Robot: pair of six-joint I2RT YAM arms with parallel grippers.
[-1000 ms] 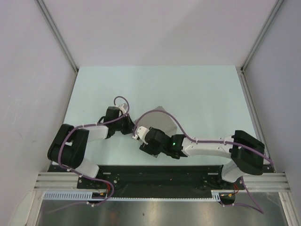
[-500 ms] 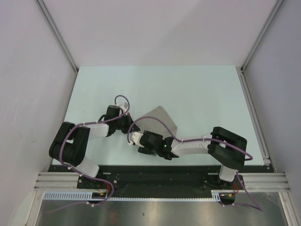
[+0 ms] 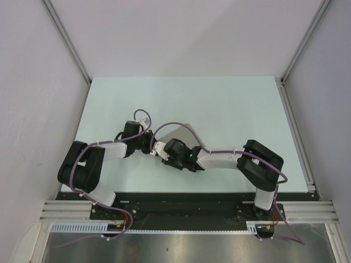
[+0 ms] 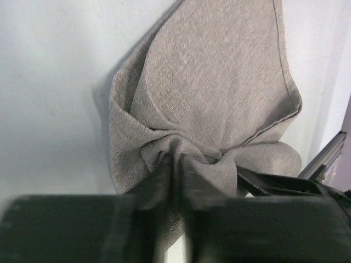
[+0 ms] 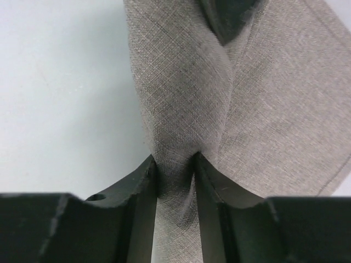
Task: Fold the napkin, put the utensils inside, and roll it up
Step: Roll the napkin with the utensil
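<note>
Mid-table, near the arms, the left gripper (image 4: 174, 164) and right gripper (image 5: 175, 176) each clamp a bunched pinch of the napkin (image 4: 219, 93). Folding appears under way; next, carry the edge across and flatten it.

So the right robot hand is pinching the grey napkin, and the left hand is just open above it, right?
Not quite. The left gripper is not open above it: the left wrist view shows it shut on a bunched-up fold of the napkin. The right gripper is pinching the napkin, just as you said.
</note>
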